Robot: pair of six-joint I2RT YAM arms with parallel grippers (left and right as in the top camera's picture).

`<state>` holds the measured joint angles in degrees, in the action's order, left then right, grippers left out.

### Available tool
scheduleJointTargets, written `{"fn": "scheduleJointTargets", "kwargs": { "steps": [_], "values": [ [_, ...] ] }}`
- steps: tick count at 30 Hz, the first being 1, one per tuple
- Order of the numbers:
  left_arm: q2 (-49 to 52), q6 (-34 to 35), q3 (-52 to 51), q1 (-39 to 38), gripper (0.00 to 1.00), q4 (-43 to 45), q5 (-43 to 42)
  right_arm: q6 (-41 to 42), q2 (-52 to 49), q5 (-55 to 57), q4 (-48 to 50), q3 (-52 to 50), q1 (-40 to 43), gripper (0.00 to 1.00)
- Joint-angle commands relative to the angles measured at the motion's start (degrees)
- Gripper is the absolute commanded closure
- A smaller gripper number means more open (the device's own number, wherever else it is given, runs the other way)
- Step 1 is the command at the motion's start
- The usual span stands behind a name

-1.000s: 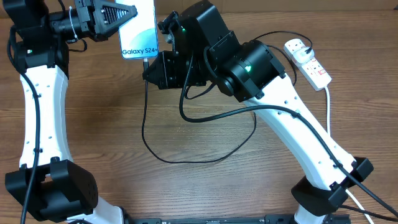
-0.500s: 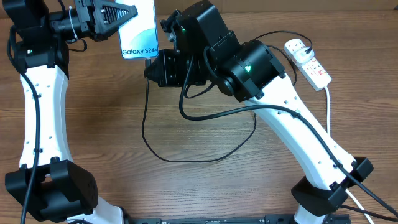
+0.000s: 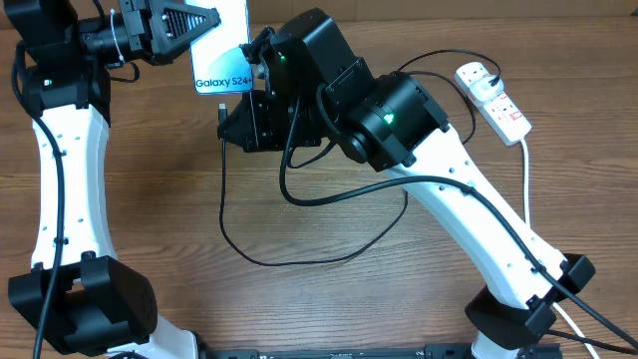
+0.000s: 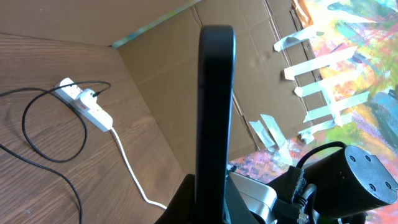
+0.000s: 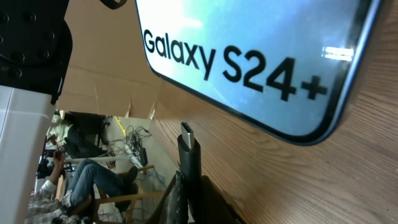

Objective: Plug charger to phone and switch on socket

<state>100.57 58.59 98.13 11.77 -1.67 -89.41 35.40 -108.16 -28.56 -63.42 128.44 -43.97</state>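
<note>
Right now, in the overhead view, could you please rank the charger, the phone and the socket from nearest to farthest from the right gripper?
1. charger: its connector end is in the right gripper, with the cable trailing toward the near side.
2. phone: just beyond the gripper, at the far edge.
3. socket: well away, at the far right of the table.

Between the tip of the charger (image 5: 189,149) and the phone (image 5: 261,50) we see a narrow gap — unobstructed; open table (image 3: 150,179) lies left of its cable.
</note>
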Motion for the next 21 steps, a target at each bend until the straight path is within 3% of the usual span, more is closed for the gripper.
{"fn": "scheduleJointTargets", "kwargs": {
  "steps": [1, 21],
  "values": [
    [-0.5, 0.83, 1.03, 0.22, 0.96, 0.44, -1.14, -0.04, 2.6, 1.46, 0.55, -0.13, 0.17, 0.96],
    [-0.5, 0.9, 1.03, 0.22, 0.96, 0.44, -1.16, -1.11, 2.54, 5.6, 1.95, -0.15, 0.59, 0.96]
  ]
}}
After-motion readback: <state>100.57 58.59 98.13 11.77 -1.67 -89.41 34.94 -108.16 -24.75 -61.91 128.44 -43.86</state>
